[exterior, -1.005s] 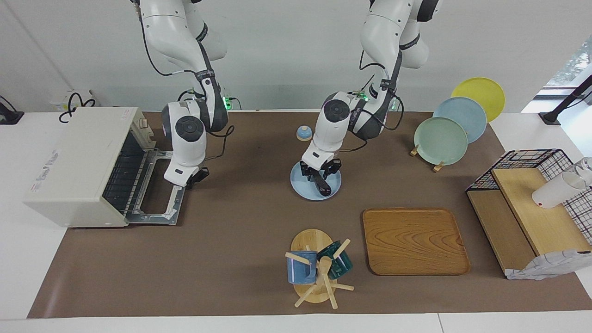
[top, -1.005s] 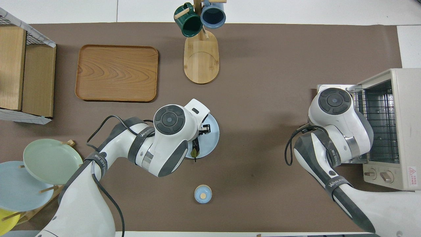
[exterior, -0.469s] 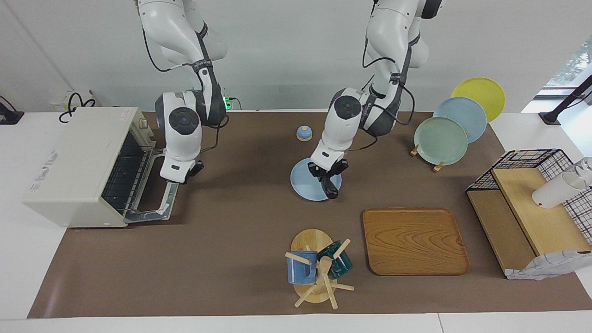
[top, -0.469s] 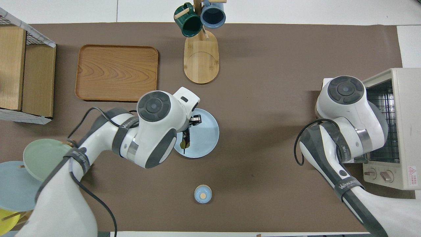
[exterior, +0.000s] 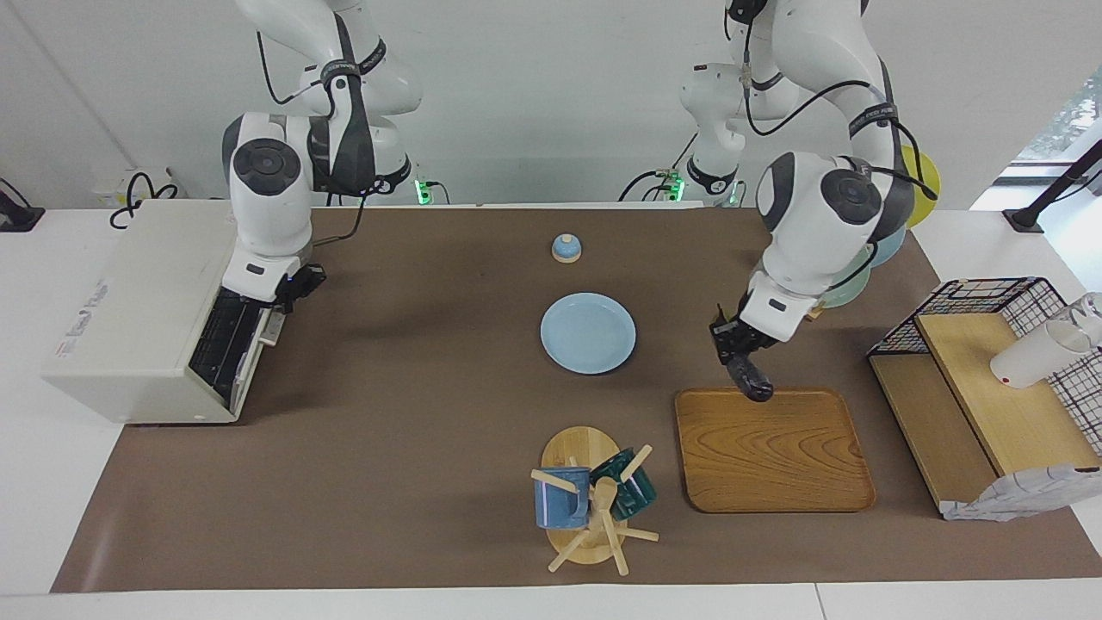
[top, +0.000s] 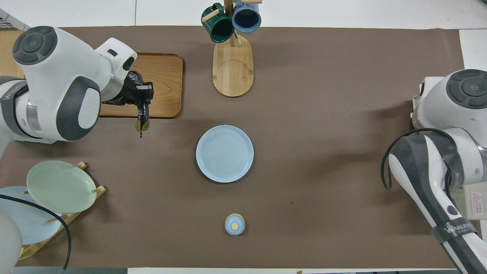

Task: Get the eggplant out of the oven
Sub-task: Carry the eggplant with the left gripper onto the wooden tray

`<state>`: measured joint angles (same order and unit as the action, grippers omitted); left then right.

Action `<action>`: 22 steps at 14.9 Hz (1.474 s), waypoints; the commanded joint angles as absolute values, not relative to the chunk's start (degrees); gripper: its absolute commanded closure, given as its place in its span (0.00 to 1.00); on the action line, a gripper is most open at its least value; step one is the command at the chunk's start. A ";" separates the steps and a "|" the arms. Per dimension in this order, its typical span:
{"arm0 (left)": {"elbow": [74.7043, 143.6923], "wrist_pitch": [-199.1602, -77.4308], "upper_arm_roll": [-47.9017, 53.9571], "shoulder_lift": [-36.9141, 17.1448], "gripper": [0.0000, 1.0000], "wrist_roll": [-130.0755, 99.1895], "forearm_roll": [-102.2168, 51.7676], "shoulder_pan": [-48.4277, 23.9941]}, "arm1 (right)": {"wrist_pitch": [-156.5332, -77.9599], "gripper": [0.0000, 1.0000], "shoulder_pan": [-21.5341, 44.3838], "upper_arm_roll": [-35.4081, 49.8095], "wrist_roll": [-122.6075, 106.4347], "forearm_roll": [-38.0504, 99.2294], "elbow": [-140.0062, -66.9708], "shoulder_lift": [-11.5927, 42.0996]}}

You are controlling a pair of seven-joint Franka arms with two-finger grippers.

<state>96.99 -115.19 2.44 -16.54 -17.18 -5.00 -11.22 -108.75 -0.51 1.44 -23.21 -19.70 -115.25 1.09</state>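
Off-white oven [exterior: 138,310], dark purple-black eggplant [exterior: 749,377], pale blue plate [exterior: 588,333], wood-grain tray [exterior: 775,452], brown mat [exterior: 413,448]

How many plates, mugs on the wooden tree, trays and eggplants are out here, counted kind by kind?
Plates: 4, the light blue plate, green plate, blue plate, yellow plate
Mugs on the tree: 2, the green mug, blue mug
Trays: 1, the wooden tray
Eggplants: 1, the eggplant
Total: 8
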 commanded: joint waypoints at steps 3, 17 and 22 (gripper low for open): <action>85.36 -115.92 3.16 -28.45 1.00 -12.66 -5.19 -6.86 | -107.33 1.00 -4.22 0.53 -27.33 -19.25 -113.91 2.21; 84.20 -120.95 2.99 -30.60 0.00 -7.38 -5.18 -5.89 | -89.91 0.00 -4.22 0.71 -22.59 -0.54 -96.77 0.09; 84.29 -109.01 1.94 -19.62 0.00 -8.26 -5.10 -5.01 | -87.20 0.00 -2.73 1.14 -13.98 -0.78 -93.09 1.49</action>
